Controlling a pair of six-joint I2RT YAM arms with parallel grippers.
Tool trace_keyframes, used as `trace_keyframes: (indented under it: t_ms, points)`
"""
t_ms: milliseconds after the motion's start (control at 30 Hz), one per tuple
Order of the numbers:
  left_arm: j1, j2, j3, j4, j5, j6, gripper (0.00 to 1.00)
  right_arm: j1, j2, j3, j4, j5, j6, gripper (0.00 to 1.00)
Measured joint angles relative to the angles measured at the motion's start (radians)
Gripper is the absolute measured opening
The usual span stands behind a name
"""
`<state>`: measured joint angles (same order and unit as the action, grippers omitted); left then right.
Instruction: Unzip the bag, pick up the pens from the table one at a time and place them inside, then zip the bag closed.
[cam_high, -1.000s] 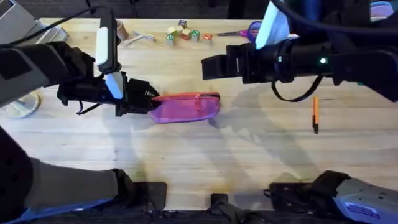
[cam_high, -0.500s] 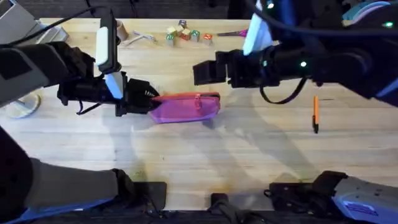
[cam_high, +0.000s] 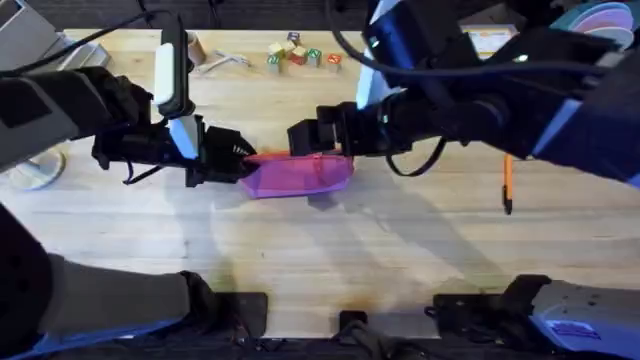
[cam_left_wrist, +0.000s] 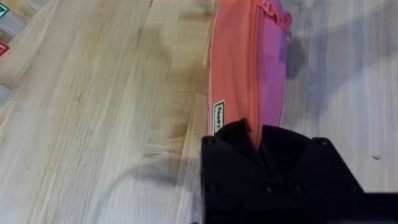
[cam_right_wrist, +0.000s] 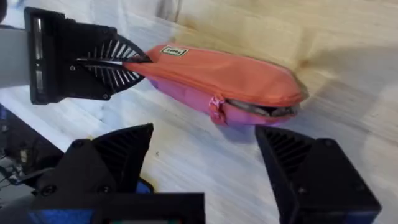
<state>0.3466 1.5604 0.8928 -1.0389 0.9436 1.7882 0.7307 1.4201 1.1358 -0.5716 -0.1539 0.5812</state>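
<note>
Pink bag (cam_high: 298, 173) pinched by left gripper (cam_high: 238, 152), right gripper (cam_right_wrist: 205, 155) spread above (wrist view), orange pen (cam_high: 507, 183) apart.

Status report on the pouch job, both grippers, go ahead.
Left gripper shut on the bag end. Right gripper open above the bag's zipper pull. Zipper partly open. Pen on the table.

The bag (cam_high: 298, 173) lies mid-worktop (cam_high: 330, 250) between both grippers, the pen (cam_high: 507, 184) well to its right, blocks (cam_high: 296, 54) behind it.
</note>
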Motion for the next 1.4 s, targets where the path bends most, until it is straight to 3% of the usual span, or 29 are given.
trace_keyframes:
  t_ms: [567,1100,1133,1167,1400]
  points:
    - [0.0,0.0,0.0,0.0,0.0,0.0,0.042,0.156,0.05,0.0,0.019,0.245,0.257,0.998]
    - [0.0,0.0,0.0,0.0,0.0,0.0,0.043,0.17,0.157,0.0,0.096,0.307,0.279,0.963]
    - [0.0,0.0,0.0,0.0,0.0,0.0,0.043,0.171,0.164,0.0,0.094,0.326,0.28,0.794]
    - [0.0,0.0,0.0,0.0,0.0,0.0,0.043,0.17,0.173,0.0,0.093,0.346,0.283,0.441]
    - [0.0,0.0,0.0,0.0,-0.001,0.0,0.043,0.17,0.173,0.0,0.095,0.349,0.283,0.159]
